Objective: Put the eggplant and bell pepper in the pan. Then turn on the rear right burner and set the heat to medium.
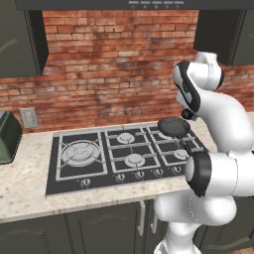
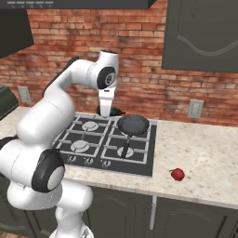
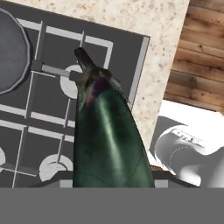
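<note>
My gripper [image 2: 107, 112] hangs over the back of the stove, shut on the eggplant [image 3: 107, 140], a glossy dark green-black vegetable with its stem pointing away from the hand. In the right base view the eggplant [image 2: 116, 111] shows as a dark shape beside the hand, just left of the pan [image 2: 133, 124]. The pan [image 1: 172, 126] sits empty on the rear right of the cooktop, covering the rear right burner, and its handle points toward the front. The bell pepper [image 2: 177, 174] lies on the counter to the right of the stove, near the front edge.
The black cooktop [image 1: 69, 178] has a large ringed burner [image 1: 79, 153] at its left and a row of knobs [image 1: 140, 174] along its front. A dark green toaster [image 1: 7, 136] stands at the far left. A brick wall rises behind the stove.
</note>
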{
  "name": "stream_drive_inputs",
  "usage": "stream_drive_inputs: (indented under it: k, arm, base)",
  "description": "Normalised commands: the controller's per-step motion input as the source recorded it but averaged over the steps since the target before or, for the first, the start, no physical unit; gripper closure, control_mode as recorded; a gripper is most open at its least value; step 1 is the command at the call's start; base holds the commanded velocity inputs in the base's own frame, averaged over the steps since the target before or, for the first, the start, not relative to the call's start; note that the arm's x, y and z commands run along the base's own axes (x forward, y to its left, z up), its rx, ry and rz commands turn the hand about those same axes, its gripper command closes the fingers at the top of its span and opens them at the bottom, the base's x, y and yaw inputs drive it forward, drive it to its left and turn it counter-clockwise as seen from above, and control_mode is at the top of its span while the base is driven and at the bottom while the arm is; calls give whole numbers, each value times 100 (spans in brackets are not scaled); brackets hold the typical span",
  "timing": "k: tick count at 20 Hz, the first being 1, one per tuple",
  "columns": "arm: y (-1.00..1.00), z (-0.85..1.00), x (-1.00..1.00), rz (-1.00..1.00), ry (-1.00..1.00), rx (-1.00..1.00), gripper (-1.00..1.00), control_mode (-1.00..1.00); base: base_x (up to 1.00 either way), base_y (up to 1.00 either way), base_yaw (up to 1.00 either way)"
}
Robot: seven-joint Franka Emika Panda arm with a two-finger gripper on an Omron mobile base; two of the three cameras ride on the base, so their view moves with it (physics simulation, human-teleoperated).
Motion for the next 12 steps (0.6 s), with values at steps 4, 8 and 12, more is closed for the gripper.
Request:
stream_drive_inputs:
  k: [4,8,12]
  arm:
    - [-15,-27,31,0,-10,0,100,-100]
    - [-13,-26,33,0,-4,0,100,-100]
    - [-10,-24,39,0,0,0,100,-100]
  base:
    - [0,0,0]
    - [0,0,0]
    - [0,0,0]
